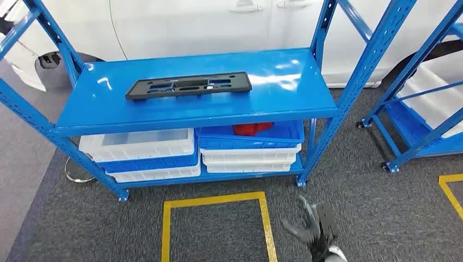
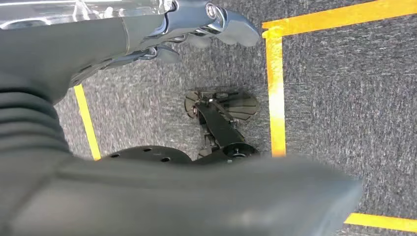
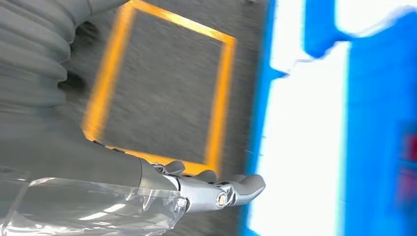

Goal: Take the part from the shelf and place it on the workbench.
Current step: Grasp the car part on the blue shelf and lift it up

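Note:
The part (image 1: pixel 188 85), a long flat black plastic plate with cut-outs, lies on the top board of the blue shelf (image 1: pixel 284 106), left of its middle. My right hand (image 1: pixel 314 229) hangs low over the grey carpet, in front of the shelf and well below the part, with fingers apart and nothing in it. In the right wrist view the right hand (image 3: pixel 216 191) has its fingers stretched out over the carpet beside the blurred shelf. My left hand (image 2: pixel 196 27) hangs over the carpet, fingers extended and holding nothing.
Stacked white and blue bins (image 1: pixel 158 150) fill the lower shelf; one blue bin (image 1: pixel 248 136) holds a red object (image 1: pixel 252 129). A yellow taped square (image 1: pixel 215 202) marks the carpet. A second blue rack (image 1: pixel 420 120) stands at right, a white car (image 1: pixel 191 22) behind.

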Robot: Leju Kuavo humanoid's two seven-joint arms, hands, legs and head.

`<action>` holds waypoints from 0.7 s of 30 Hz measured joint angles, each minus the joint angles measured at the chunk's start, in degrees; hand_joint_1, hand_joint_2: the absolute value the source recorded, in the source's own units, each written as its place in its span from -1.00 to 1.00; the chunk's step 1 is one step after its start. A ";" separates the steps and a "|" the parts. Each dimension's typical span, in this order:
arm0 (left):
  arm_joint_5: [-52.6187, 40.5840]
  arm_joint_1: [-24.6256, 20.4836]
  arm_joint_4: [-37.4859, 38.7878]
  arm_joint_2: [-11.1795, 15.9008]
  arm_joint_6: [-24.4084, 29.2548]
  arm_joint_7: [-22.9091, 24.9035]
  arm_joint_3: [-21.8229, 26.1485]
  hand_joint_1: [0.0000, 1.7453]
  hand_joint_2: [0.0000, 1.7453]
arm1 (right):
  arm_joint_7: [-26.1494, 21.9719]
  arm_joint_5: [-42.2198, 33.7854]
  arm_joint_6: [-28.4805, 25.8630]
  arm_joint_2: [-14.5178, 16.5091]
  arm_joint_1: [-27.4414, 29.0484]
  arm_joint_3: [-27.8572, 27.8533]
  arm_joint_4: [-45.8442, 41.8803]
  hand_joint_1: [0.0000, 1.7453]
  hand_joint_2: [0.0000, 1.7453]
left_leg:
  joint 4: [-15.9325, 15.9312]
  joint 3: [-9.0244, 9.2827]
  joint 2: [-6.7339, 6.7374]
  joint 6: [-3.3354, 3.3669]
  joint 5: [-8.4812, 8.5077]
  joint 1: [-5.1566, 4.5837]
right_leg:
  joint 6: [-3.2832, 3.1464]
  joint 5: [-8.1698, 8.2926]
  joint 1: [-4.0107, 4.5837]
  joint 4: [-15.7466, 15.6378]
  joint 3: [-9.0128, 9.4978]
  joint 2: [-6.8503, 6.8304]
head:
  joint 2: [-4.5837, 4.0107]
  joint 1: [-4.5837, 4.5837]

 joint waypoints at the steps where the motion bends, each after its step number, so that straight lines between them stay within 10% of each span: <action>1: 0.24 -0.01 0.09 0.01 0.08 -0.04 0.00 -1.00 -1.00 | -0.20 -0.01 -0.24 -0.03 -0.26 0.29 -1.03 -1.00 1.00 | 0.16 0.02 0.01 -0.13 -0.16 0.07 | -0.24 0.07 -0.03 -0.06 0.00 0.00 | 0.00 -0.04; 8: 2.82 -0.45 1.16 0.05 1.32 -0.39 -0.04 -1.00 -1.00 | -2.76 0.40 -4.83 -0.72 -3.46 4.80 -13.70 -1.00 1.00 | 17.98 -9.08 0.03 0.41 -7.23 -0.31 | -1.57 0.03 1.06 -0.19 0.05 -0.06 | 0.00 -0.20; 13: 4.59 -0.74 1.91 0.20 2.30 -0.20 -0.15 -1.00 -1.00 | -3.91 1.82 -9.15 -1.38 -6.26 8.64 -22.07 -1.00 1.00 | 3.29 -3.86 -0.06 3.15 1.32 -1.73 | -1.54 -0.05 1.85 -0.23 0.39 0.11 | 0.00 -0.16; 18: 6.65 -1.03 2.50 0.25 3.90 0.89 -0.38 -1.00 -1.00 | -4.22 4.40 -13.73 -2.51 -9.41 13.17 -29.99 -1.00 1.00 | 0.69 -3.20 0.01 3.91 2.45 -1.71 | -0.04 -0.77 1.74 0.58 -0.33 -0.06 | 0.00 -0.10; 21: 7.97 -1.24 2.88 0.30 5.33 1.74 -0.45 -1.00 -1.00 | -4.11 6.46 -16.28 -3.36 -11.77 15.93 -33.36 -1.00 1.00 | 0.15 -3.21 0.15 4.37 2.90 -1.66 | 0.43 -5.80 1.65 10.24 -4.83 -0.25 | 0.00 -0.08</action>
